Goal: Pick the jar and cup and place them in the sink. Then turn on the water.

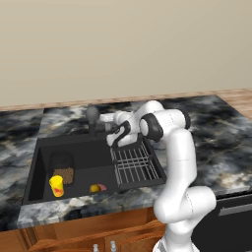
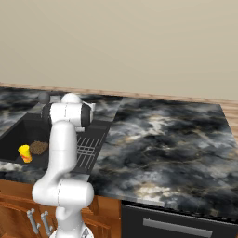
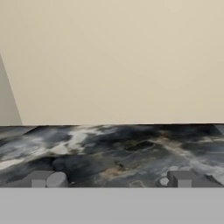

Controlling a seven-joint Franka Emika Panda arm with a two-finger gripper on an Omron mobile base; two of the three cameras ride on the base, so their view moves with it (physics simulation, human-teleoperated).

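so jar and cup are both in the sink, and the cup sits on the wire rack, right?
Not quite. The jar and cup are both in the sink, but the left base view shows the cup on the basin floor beside the jar, not on the wire rack.

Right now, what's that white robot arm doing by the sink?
The jar and the yellow cup already sit inside the black sink. The gripper is open and empty, up at the back of the sink near the dark faucet, facing the counter and wall. No water is running yet, so turning it on looks like the next job.
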